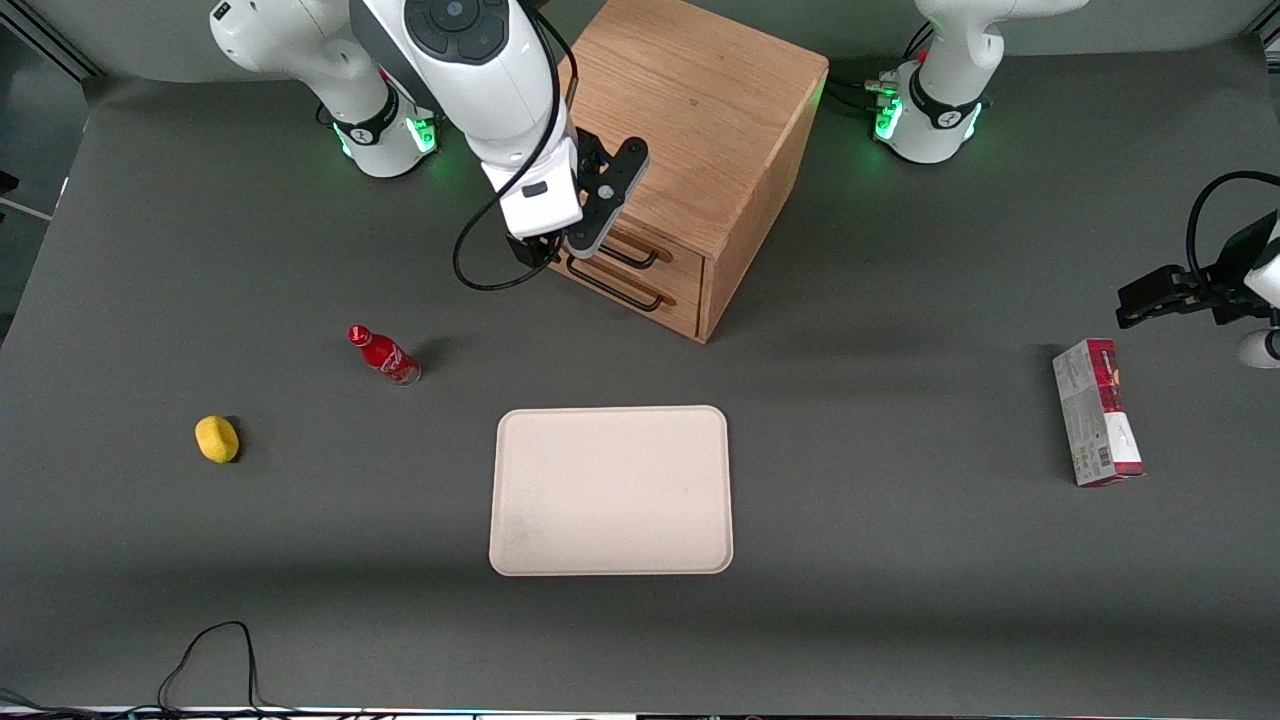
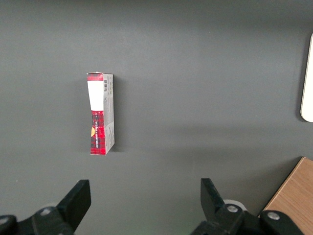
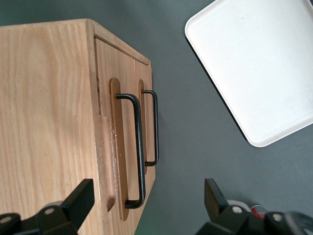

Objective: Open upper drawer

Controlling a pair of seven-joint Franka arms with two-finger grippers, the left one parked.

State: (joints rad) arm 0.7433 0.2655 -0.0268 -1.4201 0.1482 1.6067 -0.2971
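Note:
The oak cabinet [image 1: 700, 110] stands toward the back of the table, its two drawer fronts turned toward the working arm's end. The upper drawer [image 3: 126, 147] is pushed in, its front level with the lower drawer's. Its long black bar handle [image 1: 632, 256] [image 3: 139, 152] lies just under the cabinet top, above the lower drawer's matching handle [image 1: 615, 290] [image 3: 156, 127]. My right gripper [image 1: 558, 248] [image 3: 146, 193] hangs open in front of the upper drawer, above the end of its handle. The fingers [image 3: 80, 195] are well above that handle end without touching it, one of them over the cabinet top.
A cream tray [image 1: 610, 490] lies nearer the front camera than the cabinet. A red bottle [image 1: 383, 354] and a yellow object [image 1: 216, 438] lie toward the working arm's end. A red and grey box [image 1: 1096, 412] [image 2: 101, 113] lies toward the parked arm's end.

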